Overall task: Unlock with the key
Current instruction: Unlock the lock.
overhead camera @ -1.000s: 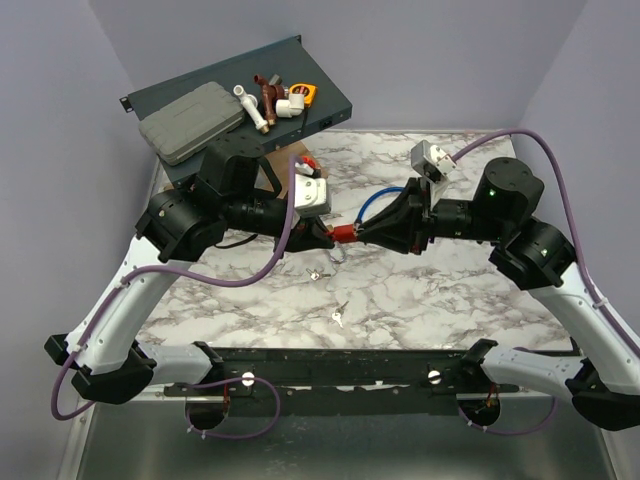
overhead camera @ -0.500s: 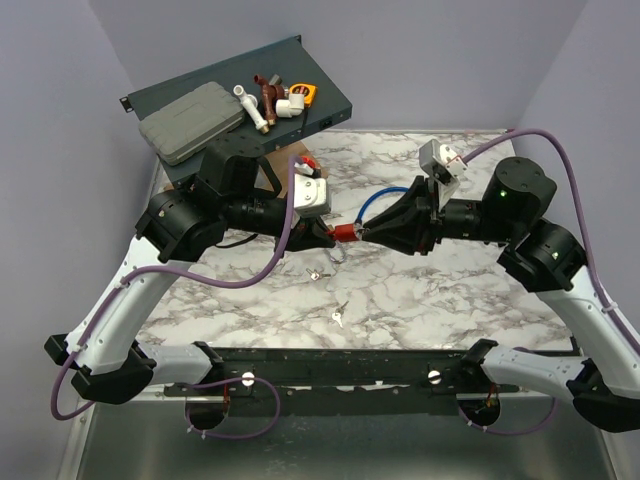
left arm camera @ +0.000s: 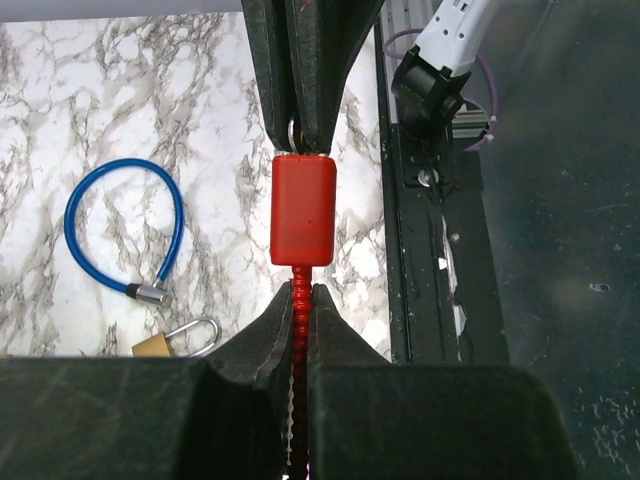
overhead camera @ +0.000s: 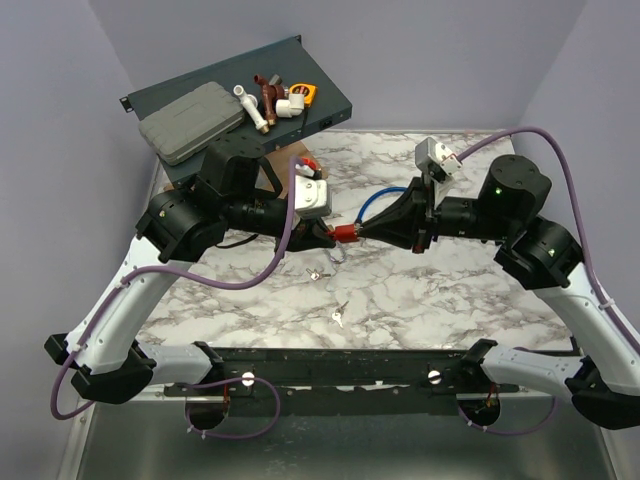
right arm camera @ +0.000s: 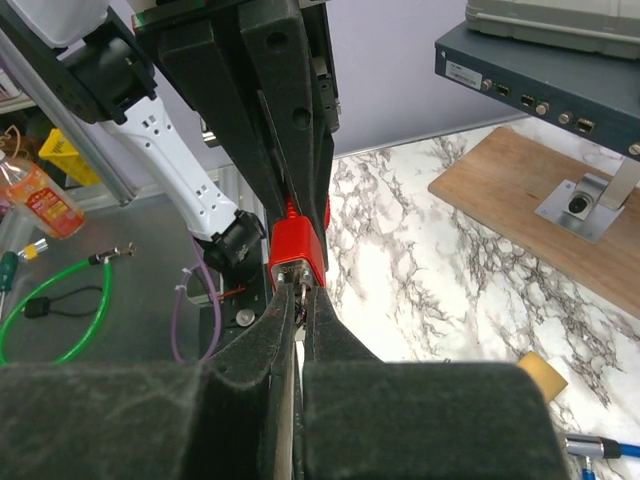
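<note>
A small red lock (overhead camera: pixel 345 233) hangs in the air between my two grippers over the middle of the table. My left gripper (left arm camera: pixel 301 300) is shut on the lock's red ribbed shackle cable (left arm camera: pixel 301 290), with the red body (left arm camera: pixel 302 210) just past its fingertips. My right gripper (right arm camera: pixel 301 298) is shut on the key (right arm camera: pixel 303 292), a thin silver blade whose tip sits at the keyhole face of the red lock (right arm camera: pixel 297 250). The right fingers (left arm camera: pixel 305 80) meet the lock from the opposite side. Most of the key is hidden between the pads.
A blue cable lock (left arm camera: pixel 120 230) and a brass padlock (left arm camera: pixel 160 343) lie on the marble below. Two loose keys (overhead camera: pixel 318 275) (overhead camera: pixel 340 316) lie nearer the arm bases. A dark rack unit (overhead camera: pixel 330 100) with a grey case and fittings stands at the back left, beside a wooden board (right arm camera: pixel 520 180).
My right wrist shifted slightly right, then back left, staying at the red lock. The left arm and the lock have held still.
</note>
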`<state>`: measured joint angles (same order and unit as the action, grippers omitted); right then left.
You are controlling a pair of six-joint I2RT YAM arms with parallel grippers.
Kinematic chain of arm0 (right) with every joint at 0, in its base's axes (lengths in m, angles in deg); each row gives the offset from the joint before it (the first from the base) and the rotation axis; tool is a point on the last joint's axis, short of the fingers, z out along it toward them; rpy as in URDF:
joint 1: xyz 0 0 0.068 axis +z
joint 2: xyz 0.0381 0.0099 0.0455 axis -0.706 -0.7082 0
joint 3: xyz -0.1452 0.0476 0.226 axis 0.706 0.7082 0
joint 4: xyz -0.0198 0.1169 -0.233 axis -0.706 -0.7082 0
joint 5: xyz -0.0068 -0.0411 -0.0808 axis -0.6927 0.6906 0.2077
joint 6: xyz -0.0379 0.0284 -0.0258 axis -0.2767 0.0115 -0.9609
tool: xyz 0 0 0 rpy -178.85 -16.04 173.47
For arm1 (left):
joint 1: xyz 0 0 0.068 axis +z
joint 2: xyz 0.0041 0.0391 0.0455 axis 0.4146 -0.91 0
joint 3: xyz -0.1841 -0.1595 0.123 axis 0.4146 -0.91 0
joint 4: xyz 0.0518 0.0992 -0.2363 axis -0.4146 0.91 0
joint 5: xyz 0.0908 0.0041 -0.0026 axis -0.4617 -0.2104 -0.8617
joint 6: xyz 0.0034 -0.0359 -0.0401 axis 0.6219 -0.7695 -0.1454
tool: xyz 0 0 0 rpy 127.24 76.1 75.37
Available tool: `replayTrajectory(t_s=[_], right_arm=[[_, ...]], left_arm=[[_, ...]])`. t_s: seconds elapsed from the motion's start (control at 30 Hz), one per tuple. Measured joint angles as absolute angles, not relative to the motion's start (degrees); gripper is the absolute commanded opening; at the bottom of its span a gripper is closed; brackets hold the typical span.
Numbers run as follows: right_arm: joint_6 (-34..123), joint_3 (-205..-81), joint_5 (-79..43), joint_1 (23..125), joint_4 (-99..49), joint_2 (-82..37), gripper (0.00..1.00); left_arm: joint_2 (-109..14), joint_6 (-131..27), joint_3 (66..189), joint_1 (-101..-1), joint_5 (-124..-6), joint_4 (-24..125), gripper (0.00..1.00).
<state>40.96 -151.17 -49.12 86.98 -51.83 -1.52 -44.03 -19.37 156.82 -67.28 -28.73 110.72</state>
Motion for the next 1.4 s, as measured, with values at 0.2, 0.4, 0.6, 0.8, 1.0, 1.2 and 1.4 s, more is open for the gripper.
replayTrajectory(t_s=[0.2, 0.4, 0.6, 0.8, 1.0, 1.2, 1.4], right_arm=[[41.9, -151.1, -49.1, 87.0, -51.8, -1.3, 0.01], [45.9, -150.0, -48.9, 87.0, -50.9, -1.6, 0.01], [53.5, -147.1, -46.4, 87.0, -47.2, -1.8, 0.01], [61.1, -144.8, -44.4, 86.9, -43.3, -2.2, 0.01], [68.4, -144.7, -43.1, 86.1, -40.5, -4.5, 0.01], [74.1, -144.7, -45.7, 83.9, -39.7, -7.6, 0.01], [76.4, -145.0, -51.5, 82.2, -40.0, -10.1, 0.01]], left_arm=[[-44.0, -18.7, 156.7, -67.8, -29.1, 110.7, 0.0], [-44.1, -16.5, 157.3, -68.7, -32.2, 112.1, 0.0], [-44.1, -11.1, 159.3, -70.7, -39.1, 114.8, 0.0], [-43.3, -4.7, 159.4, -73.0, -47.0, 114.5, 0.0], [-40.0, -0.1, 155.4, -75.1, -55.5, 109.7, 0.0], [-36.4, 5.8, 148.4, -77.3, -62.8, 104.4, 0.0], [-32.5, 12.8, 141.5, -79.5, -67.3, 99.8, 0.0]])
